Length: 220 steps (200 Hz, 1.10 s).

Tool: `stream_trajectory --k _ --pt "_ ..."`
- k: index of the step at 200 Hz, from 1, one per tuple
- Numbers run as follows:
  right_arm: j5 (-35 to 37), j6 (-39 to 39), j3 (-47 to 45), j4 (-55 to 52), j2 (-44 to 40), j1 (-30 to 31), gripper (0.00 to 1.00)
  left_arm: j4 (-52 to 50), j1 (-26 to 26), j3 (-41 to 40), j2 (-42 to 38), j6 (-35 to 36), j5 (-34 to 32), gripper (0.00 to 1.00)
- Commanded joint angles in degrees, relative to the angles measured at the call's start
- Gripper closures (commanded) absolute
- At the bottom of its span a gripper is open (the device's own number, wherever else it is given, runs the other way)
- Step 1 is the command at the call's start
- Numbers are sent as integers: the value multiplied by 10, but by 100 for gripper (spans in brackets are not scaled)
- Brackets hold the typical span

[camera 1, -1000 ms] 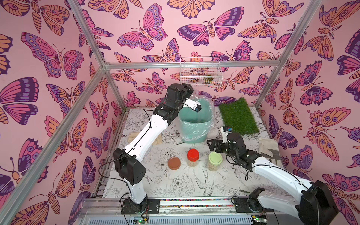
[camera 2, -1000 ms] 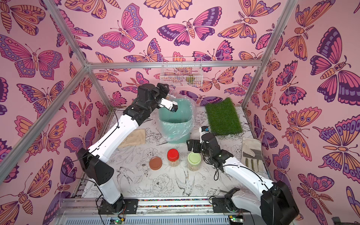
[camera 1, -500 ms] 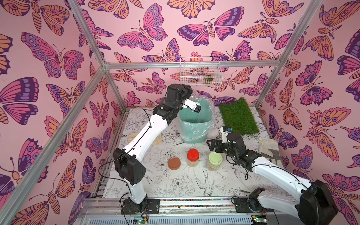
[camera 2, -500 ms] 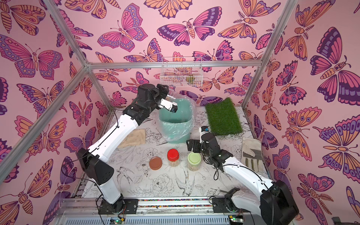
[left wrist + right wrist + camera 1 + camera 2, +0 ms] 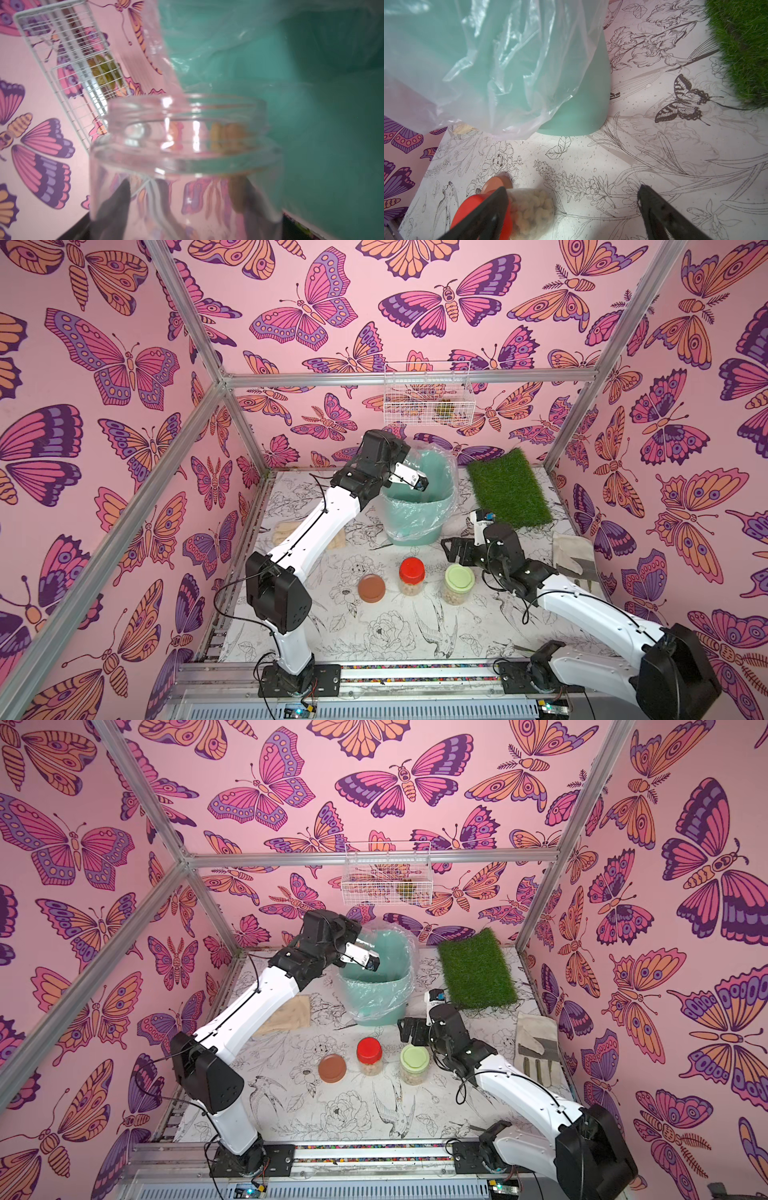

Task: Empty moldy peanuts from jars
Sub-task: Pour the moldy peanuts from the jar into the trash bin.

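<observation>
glossy clear jar (image 5: 187, 170), crinkly plastic liner (image 5: 508, 62), rough grass mat (image 5: 509, 489)

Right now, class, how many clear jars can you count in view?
3. One lidless jar is held by the left gripper over the bin; the red-lidded jar and green-lidded jar stand side by side on the table. None seems hidden.
</observation>
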Motion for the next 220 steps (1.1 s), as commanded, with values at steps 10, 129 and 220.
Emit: stream_trajectory --k 10,129,220 --pt "1 -4 13 -2 -6 3 1 27 11 27 -34 -184 29 100" --pt "-15 -7 31 -16 -6 3 1 430 143 -375 -270 -960 125 100" --pt "-21 0 27 0 5 4 1 340 158 -379 -318 -821 138 100"
